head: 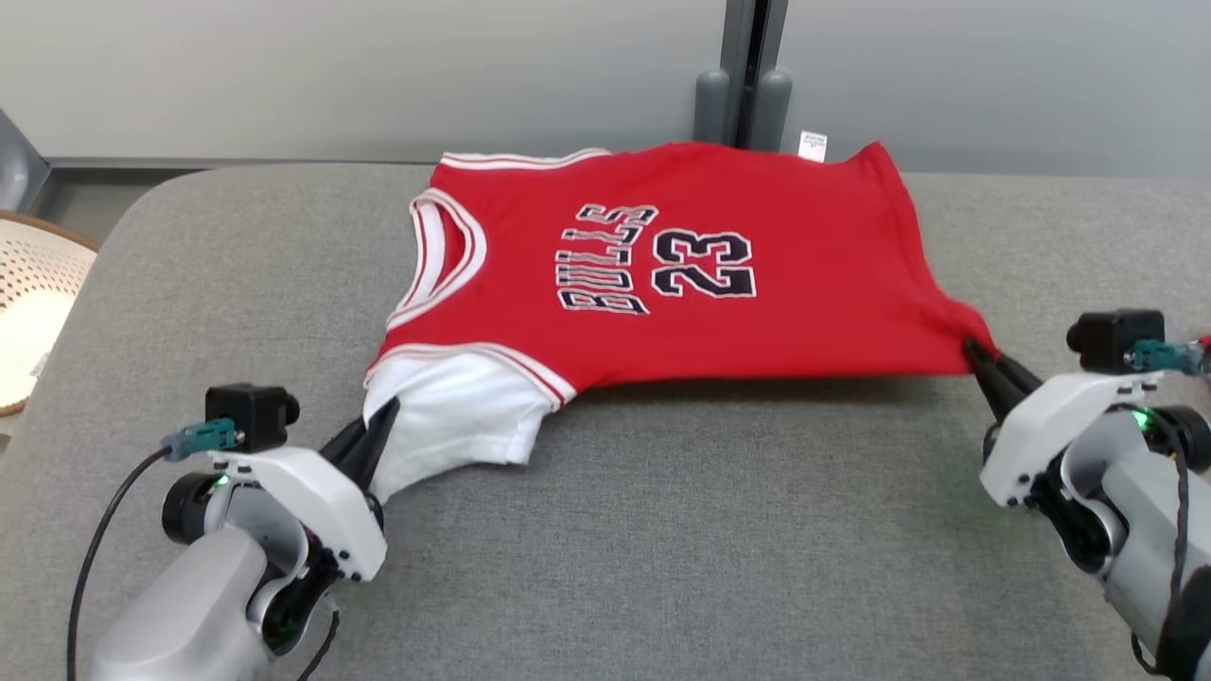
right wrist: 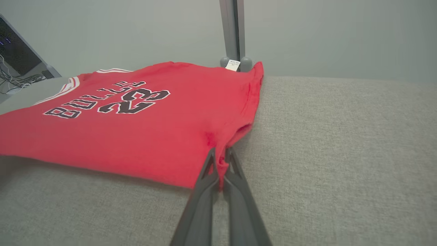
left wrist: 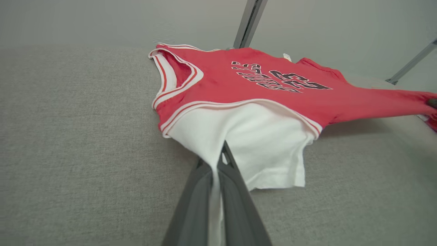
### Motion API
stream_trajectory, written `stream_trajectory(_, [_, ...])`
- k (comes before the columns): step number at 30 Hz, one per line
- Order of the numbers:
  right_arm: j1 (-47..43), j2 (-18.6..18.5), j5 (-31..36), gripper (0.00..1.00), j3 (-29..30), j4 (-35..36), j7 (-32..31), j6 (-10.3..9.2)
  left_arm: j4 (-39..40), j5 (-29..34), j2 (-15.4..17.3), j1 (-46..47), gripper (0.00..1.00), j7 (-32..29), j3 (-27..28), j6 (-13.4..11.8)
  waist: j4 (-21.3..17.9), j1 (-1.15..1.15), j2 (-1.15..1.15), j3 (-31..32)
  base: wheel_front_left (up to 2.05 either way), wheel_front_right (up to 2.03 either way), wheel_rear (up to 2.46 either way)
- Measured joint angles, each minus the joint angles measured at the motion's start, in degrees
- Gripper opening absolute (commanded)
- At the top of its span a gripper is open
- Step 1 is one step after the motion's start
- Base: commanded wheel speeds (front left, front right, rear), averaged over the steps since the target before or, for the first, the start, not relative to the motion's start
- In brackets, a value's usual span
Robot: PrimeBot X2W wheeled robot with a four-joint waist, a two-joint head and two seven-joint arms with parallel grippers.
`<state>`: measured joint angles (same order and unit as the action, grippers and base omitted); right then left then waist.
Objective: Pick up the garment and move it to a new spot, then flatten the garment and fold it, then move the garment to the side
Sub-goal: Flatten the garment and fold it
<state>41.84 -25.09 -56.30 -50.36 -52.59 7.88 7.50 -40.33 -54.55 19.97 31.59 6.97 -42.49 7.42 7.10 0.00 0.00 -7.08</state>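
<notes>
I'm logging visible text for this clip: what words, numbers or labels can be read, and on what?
"BULLS": black white-edged letters on the front of the red fabric jersey.
"23": black white-edged number beside those letters, same jersey.
Not readable: the small white sewn-in tag at the jersey's far edge, print too small.

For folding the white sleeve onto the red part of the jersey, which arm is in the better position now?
Left, probably. The left end effector is shut on the white sleeve itself, while the right end effector pinches the opposite red corner of the jersey, away from that sleeve.
</notes>
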Motion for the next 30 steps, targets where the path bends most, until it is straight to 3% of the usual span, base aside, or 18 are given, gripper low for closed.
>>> stream_trajectory(10, [-6.2,-6.5,-6.8,0.00,-7.7,6.8,-10.7,0.01,11.9,-7.3,9.3,-7.1,0.00,-6.5,-5.7,0.0,-0.3,0.00,0.00,4.9,0.00,0.00,0.00])
stream_trajectory(23, [-13.7,-14.9,-16.4,0.00,-12.0,18.5,-22.5,0.02,30.3,-17.8,21.2,-17.1,0.00,-16.5,-8.4,0.0,-1.5,0.00,0.00,9.0,0.00,0.00,0.00])
stream_trajectory(28, [-14.4,-16.5,-17.6,0.00,-11.9,21.3,-23.3,0.02,35.0,-19.3,24.0,-18.6,0.00,-18.9,-8.7,-1.3,-1.9,0.00,0.00,9.0,0.00,0.00,0.00])
stream_trajectory(30, [-14.0,-16.9,-17.5,0.00,-11.5,21.8,-23.3,0.02,36.8,-19.3,24.9,-18.6,0.00,-19.1,-8.3,-3.1,-2.1,0.00,0.00,8.7,0.00,0.00,0.00])
